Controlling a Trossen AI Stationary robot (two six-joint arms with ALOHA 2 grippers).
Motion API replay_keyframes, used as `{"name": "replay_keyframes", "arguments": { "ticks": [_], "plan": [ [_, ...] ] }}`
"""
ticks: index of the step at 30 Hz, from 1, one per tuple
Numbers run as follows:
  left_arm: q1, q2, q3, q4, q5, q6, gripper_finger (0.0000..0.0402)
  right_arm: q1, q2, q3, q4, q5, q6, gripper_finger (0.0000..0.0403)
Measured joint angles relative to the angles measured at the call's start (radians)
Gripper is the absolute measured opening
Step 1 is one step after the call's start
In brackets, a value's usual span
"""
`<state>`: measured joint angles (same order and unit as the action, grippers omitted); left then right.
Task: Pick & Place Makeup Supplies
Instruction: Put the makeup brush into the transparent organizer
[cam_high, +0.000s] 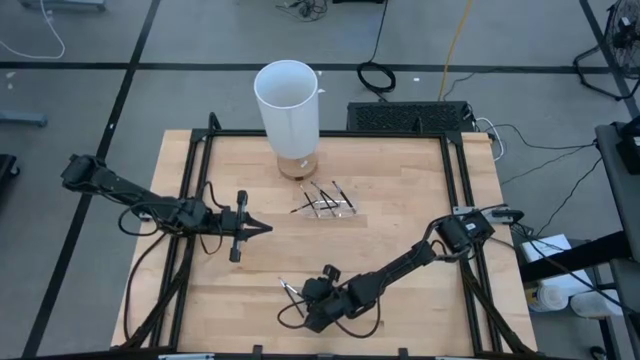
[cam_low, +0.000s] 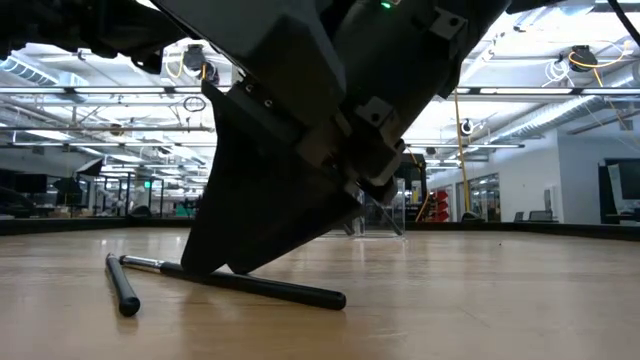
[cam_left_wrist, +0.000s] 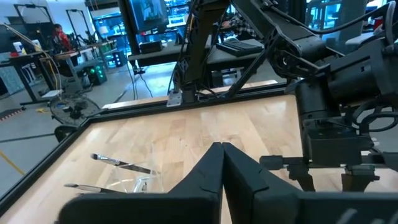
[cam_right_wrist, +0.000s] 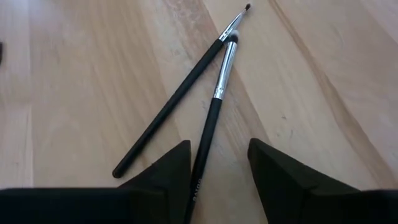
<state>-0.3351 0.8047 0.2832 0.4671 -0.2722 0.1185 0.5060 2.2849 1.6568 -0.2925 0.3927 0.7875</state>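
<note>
Right gripper (cam_right_wrist: 217, 165), fingers spread, straddles one of two brushes (cam_right_wrist: 214, 106) near the tabletop's (cam_high: 400, 200) front edge; left gripper (cam_high: 262, 229) shut mid-table.

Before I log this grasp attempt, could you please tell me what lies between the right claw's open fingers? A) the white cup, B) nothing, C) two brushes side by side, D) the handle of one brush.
D: in the right wrist view one brush handle runs between the right claw fingers; the second brush lies outside them.
</note>
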Motion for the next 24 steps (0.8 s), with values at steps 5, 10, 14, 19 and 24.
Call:
{"name": "replay_keyframes", "arguments": {
  "ticks": [5,10,14,19,24],
  "plan": [
    [0.0,0.0,0.0,0.0,0.0,-0.015,0.0038,-0.003,-0.002,-0.03,-0.004,0.003,0.038,0.0134],
    [0.0,0.0,0.0,0.0,0.0,-0.017,0.0046,-0.009,0.0,-0.034,-0.05,-0.001,0.04,0.011],
    [0.0,0.0,0.0,0.0,0.0,-0.019,0.0046,-0.017,0.001,-0.034,-0.077,-0.003,0.019,0.0084],
    [0.0,0.0,0.0,0.0,0.0,-0.019,0.0046,-0.031,0.002,-0.034,-0.104,-0.012,-0.003,0.0063],
    [0.0,0.0,0.0,0.0,0.0,-0.019,0.0047,-0.035,0.002,-0.035,-0.085,-0.028,-0.046,0.0061]
  ]
}}
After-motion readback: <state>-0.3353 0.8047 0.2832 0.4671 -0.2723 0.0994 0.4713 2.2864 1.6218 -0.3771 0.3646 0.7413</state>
